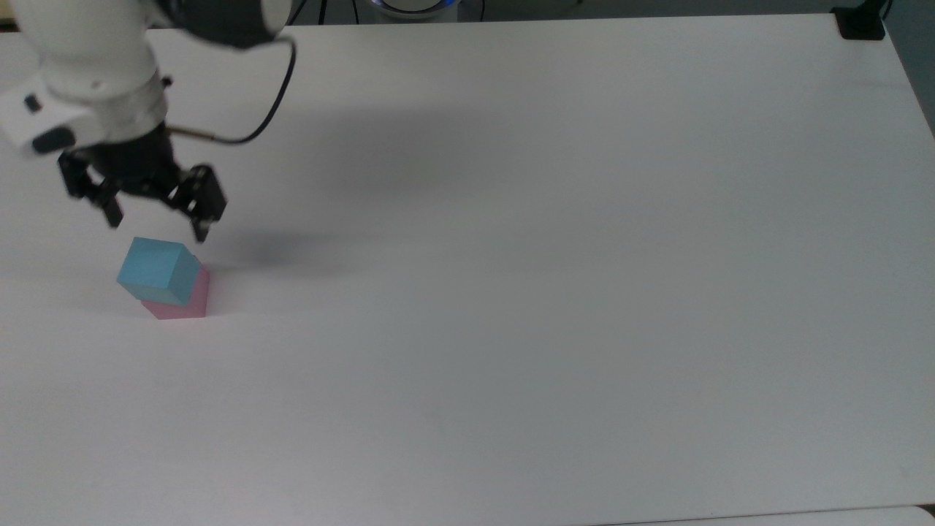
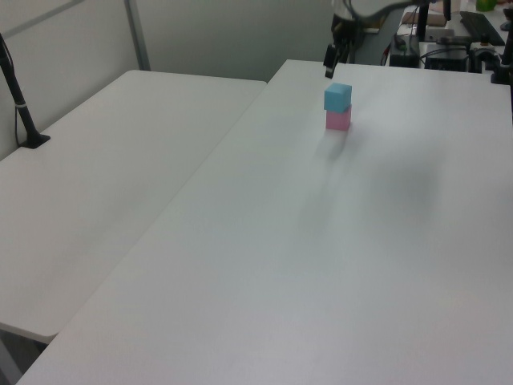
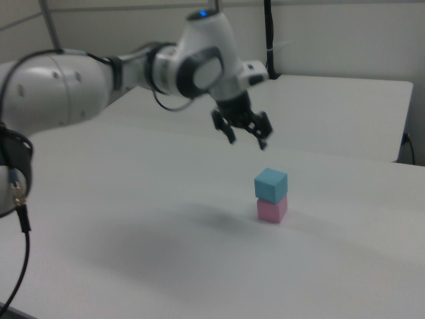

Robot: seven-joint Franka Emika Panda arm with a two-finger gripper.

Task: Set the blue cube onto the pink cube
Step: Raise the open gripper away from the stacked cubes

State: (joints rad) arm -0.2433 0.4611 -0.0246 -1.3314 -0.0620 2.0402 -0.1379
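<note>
Cyan on pink — the blue cube (image 1: 159, 271) sits atop the pink cube (image 1: 188, 301) on the white worktop (image 1: 555, 292) — the hand (image 1: 157, 226) hangs above, fingers spread, empty.

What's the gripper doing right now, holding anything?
Gripper: open and empty, above the blue cube, which sits on the pink cube.
</note>
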